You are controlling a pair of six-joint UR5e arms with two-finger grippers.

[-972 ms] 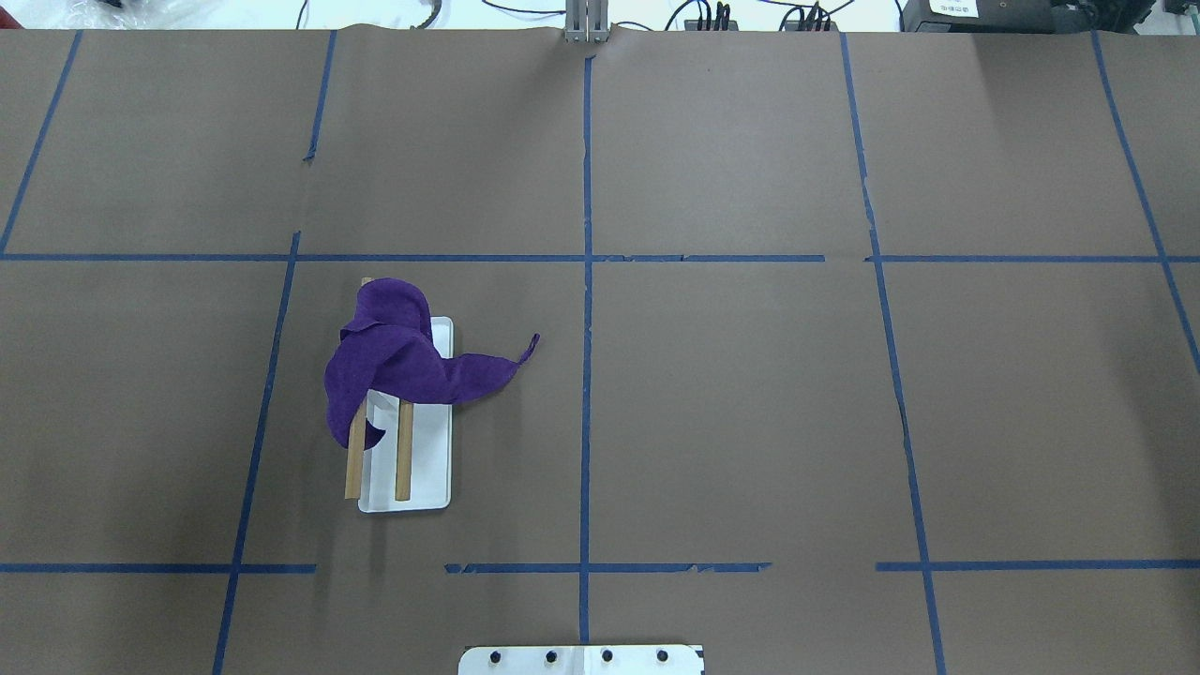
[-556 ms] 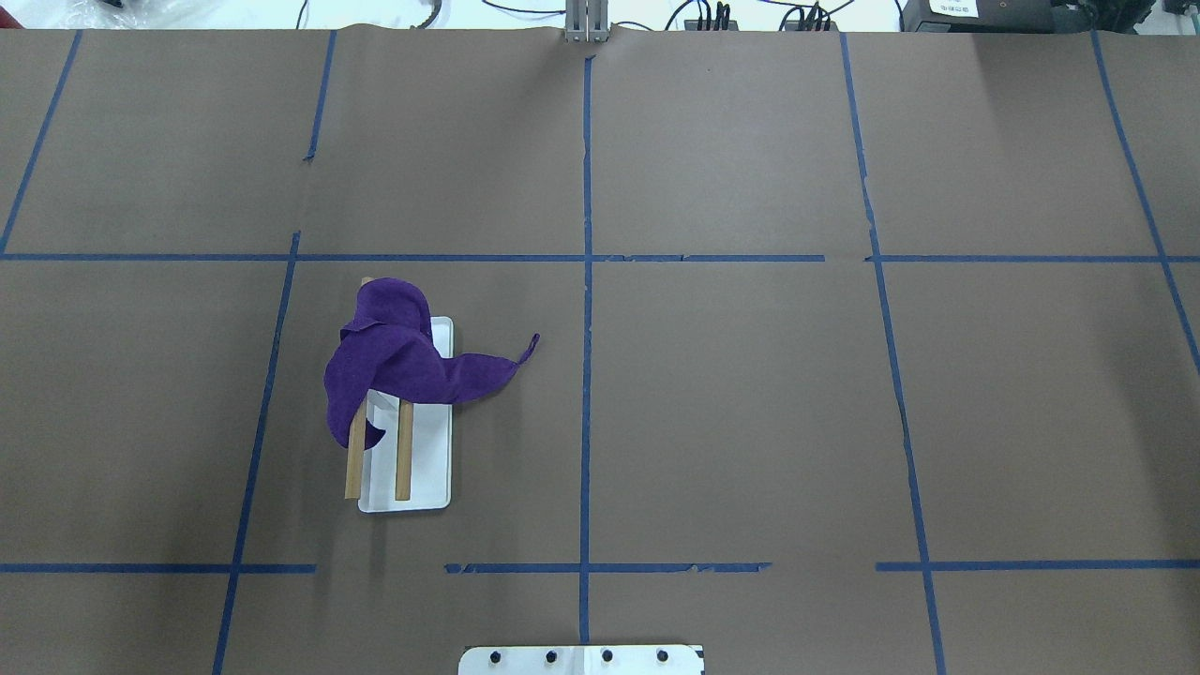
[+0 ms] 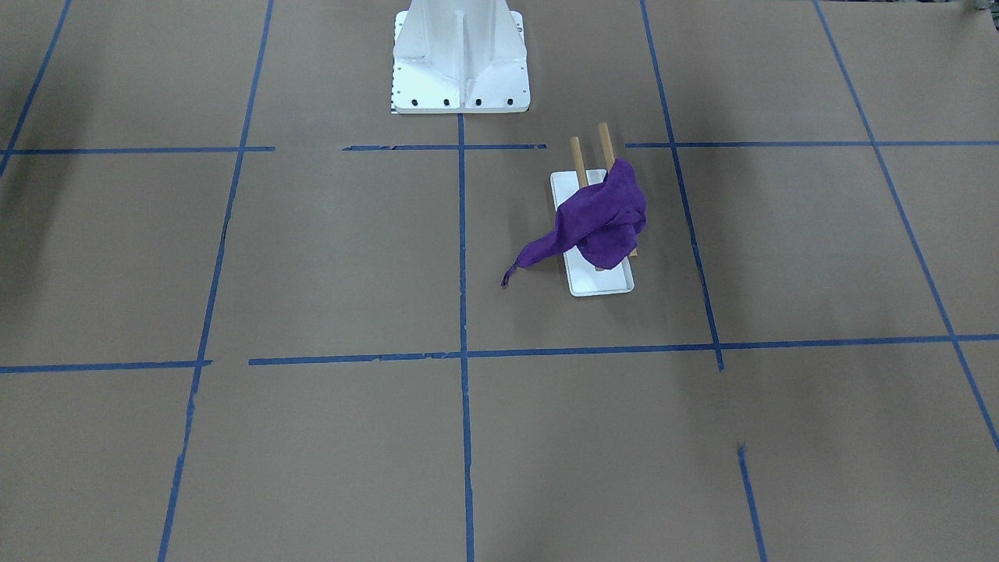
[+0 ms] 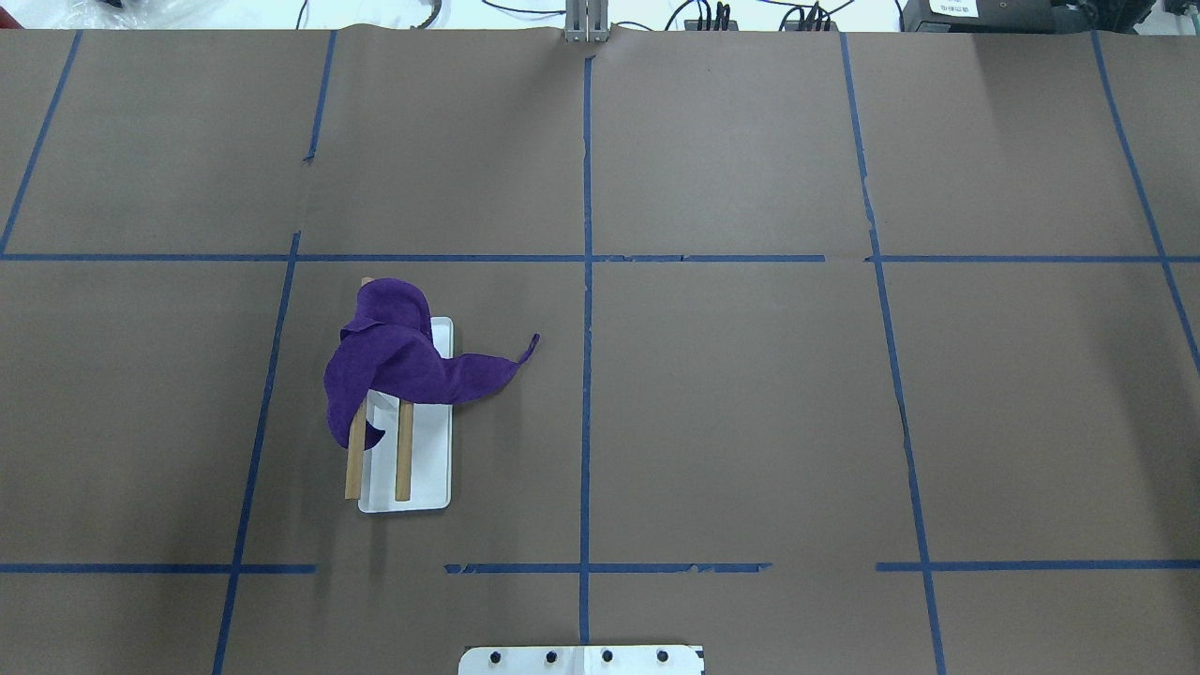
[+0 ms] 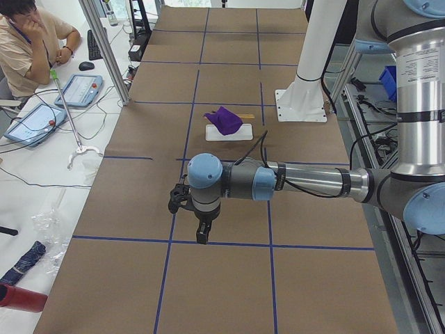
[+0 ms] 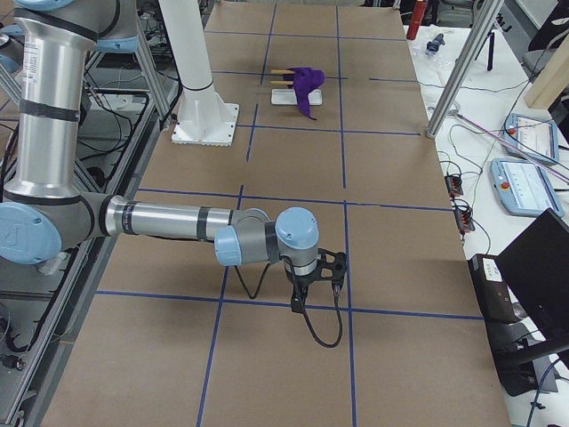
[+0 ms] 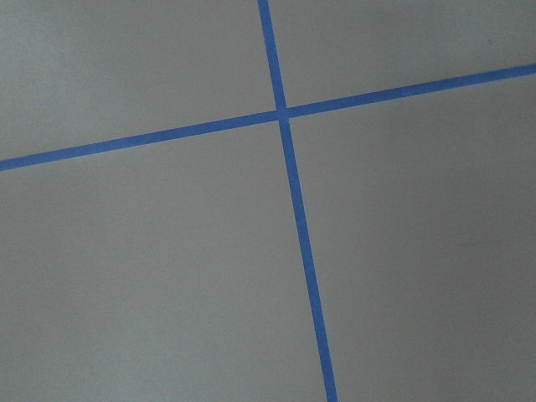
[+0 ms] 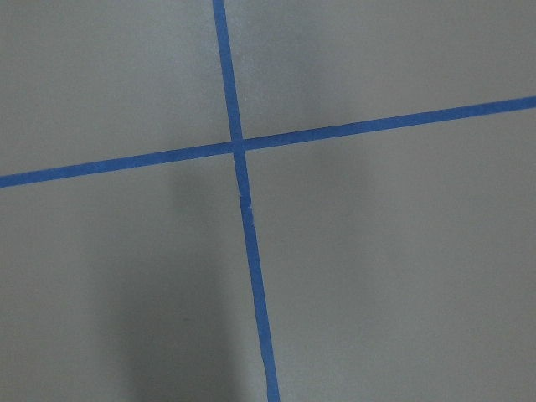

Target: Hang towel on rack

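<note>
The purple towel (image 4: 394, 361) lies bunched over the far end of the rack's two wooden dowels (image 4: 404, 459), and one corner trails to the right onto the table. The rack's white tray base (image 4: 433, 469) stands in the table's left half. Towel (image 3: 597, 218) and tray (image 3: 599, 286) also show in the front view. Neither gripper is near them. The left gripper (image 5: 201, 235) shows only in the exterior left view, high over the table's end. The right gripper (image 6: 298, 304) shows only in the exterior right view, at the opposite end. I cannot tell whether either is open or shut.
The white bolted pedestal (image 3: 460, 55) stands at the robot's side of the table. Brown paper with blue tape lines (image 4: 587, 375) covers the table. An operator (image 5: 31, 42) sits beyond the table's far edge beside tablets (image 5: 75, 89). Both wrist views show only paper and tape.
</note>
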